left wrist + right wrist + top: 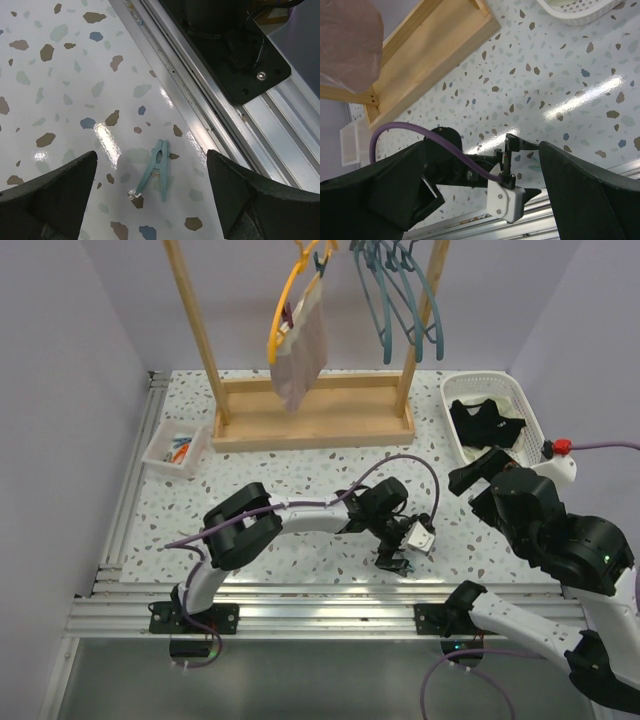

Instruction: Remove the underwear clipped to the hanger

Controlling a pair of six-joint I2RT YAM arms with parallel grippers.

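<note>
A speckled table (330,465) is sitting between pale lilac walls, with a wooden rack (310,420) standing at its far side. The pink underwear (303,350) is hanging from a yellow hanger (280,310) on that rack. It is drooping from its upper edge because a clip is apparently pinning it there, though the clip is too small to make out clearly. The black underwear (485,425) is lying in the white basket (455,390) at the right, so that half of the job looks done and the pink piece is waiting.

The left gripper (397,562) is pointing down at the table close to the near metal rail (210,115). Its fingers are spread wide and gripping nothing. A pale blue-green clothes peg (156,170) is lying flat on the table between them, touching neither finger. It probably belongs in the small tray (160,455) at the left, which seems to be holding other pegs.

The right gripper (484,150) is hovering above the table near the basket, its fingers also spread wide and empty. It is looking down over the left arm, and from there it is well apart from the hanger, so the next reach will be calling for a long lift toward the rack.
</note>
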